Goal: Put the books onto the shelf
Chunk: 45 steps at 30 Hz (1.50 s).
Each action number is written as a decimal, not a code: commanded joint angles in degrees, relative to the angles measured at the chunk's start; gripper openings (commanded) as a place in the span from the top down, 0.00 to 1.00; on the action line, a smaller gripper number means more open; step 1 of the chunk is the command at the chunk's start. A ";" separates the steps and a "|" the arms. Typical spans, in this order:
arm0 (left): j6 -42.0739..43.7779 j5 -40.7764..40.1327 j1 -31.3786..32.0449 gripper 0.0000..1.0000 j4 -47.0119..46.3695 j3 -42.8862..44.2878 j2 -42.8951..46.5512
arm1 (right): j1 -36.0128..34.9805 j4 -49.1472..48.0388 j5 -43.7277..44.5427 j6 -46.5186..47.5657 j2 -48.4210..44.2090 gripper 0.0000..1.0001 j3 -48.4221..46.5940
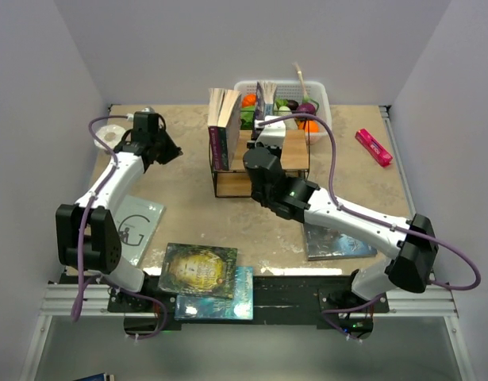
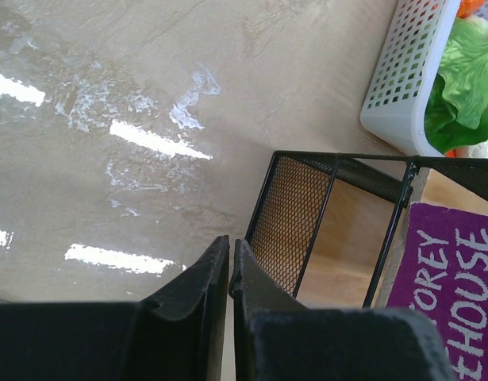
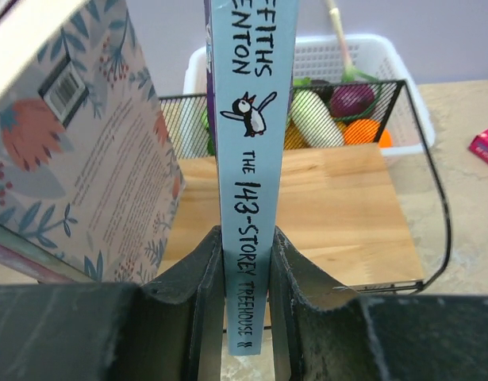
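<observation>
My right gripper [image 3: 246,238] is shut on a thin book with a light-blue spine [image 3: 245,159] and holds it upright above the shelf's wooden board [image 3: 331,206]. From above, this book [image 1: 265,101] stands over the middle of the black wire shelf [image 1: 295,159]. Two books [image 1: 222,127] stand at the shelf's left end, one with a floral cover [image 3: 93,143]. My left gripper [image 2: 228,242] is shut and empty, just left of the shelf's mesh side [image 2: 287,214]; a purple book [image 2: 458,286] shows beyond. A dark green-gold book [image 1: 197,270] lies on a teal one [image 1: 242,302] at the front.
A white basket of vegetables [image 1: 321,94] stands behind the shelf. A pink oblong object [image 1: 373,147] lies at the right. A pale book with a G [image 1: 136,226] lies by the left arm and a dark blue-grey one [image 1: 335,242] under the right arm. A white roll [image 1: 113,135] sits back left.
</observation>
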State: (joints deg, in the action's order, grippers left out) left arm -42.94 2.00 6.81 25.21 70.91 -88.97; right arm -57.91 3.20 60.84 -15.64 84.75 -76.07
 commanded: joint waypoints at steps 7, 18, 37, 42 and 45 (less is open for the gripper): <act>-1.62 3.53 -0.48 0.88 -4.73 2.56 -2.61 | 0.61 -17.08 -1.69 -2.73 2.61 1.00 4.88; -2.15 3.45 -0.48 0.88 -8.60 -1.47 -2.35 | 0.61 -37.64 -0.19 7.63 9.29 1.00 10.06; -2.06 3.45 -0.39 0.88 -10.88 -2.88 -3.14 | -1.24 -54.97 1.04 25.31 10.87 1.00 11.91; -2.59 3.89 -0.48 0.88 -11.85 -4.56 -2.61 | -1.33 -49.35 -0.37 16.71 11.40 1.00 13.05; -2.59 3.89 -0.48 0.88 -11.85 -5.00 -2.53 | -1.24 -46.63 -0.81 12.92 11.93 1.00 13.23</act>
State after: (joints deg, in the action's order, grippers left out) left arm -44.53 5.10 6.79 15.90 66.63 -91.92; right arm -58.87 -43.07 60.42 4.29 96.40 -62.61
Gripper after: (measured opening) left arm 0.118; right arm 0.259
